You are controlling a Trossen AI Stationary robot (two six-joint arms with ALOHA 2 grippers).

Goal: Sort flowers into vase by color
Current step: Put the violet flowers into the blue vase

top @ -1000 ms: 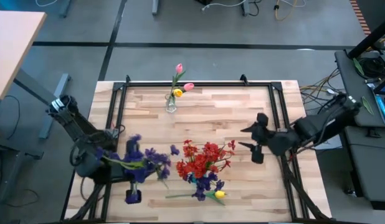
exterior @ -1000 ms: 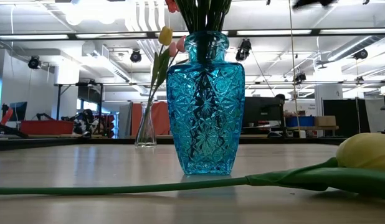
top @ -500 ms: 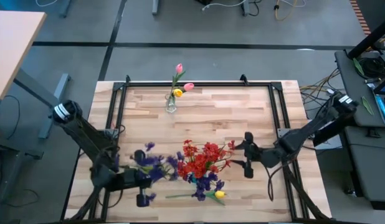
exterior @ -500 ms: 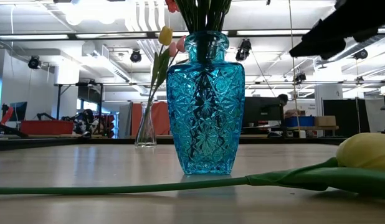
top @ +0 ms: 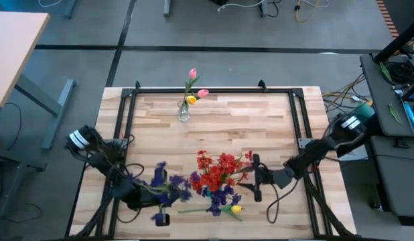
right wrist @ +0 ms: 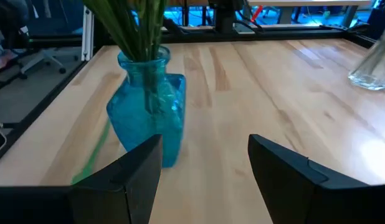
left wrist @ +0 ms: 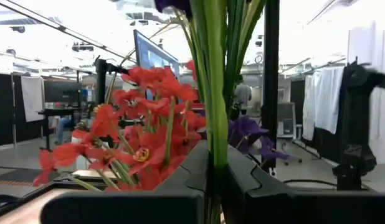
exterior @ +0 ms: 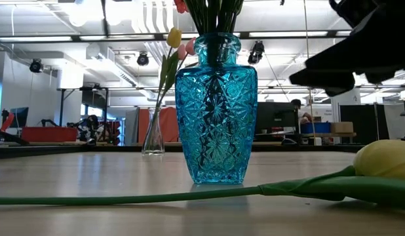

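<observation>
**Purple flowers brought beside the blue vase**

Both arms have moved toward the blue vase (exterior: 215, 108) during the last second. The left gripper (top: 159, 204) has carried its purple flowers (top: 168, 186) to the right along the near part of the desk (top: 260, 127), and the right gripper (top: 255, 181) has come in from the right side and now hangs just beside the red flowers (top: 220, 171).

The left fingers (left wrist: 199, 171) are narrow and closed on green stems (left wrist: 216, 81). The right fingers (right wrist: 136, 168) are wide and hold nothing; the vase stands in front of them.

The blue vase stands in the near middle of the desk, with red and some purple flowers in it. A yellow tulip (top: 236, 209) lies on the desk near the vase, its long stem (exterior: 137, 196) flat before it. Far away, a small clear vase (top: 184, 112) holds pink and yellow tulips (top: 193, 87).

I judge that the step in hand is placing the purple bunch in the blue vase. The next move probably needs the stem ends raised over the narrow neck and lowered straight, without pushing the vase over.
</observation>
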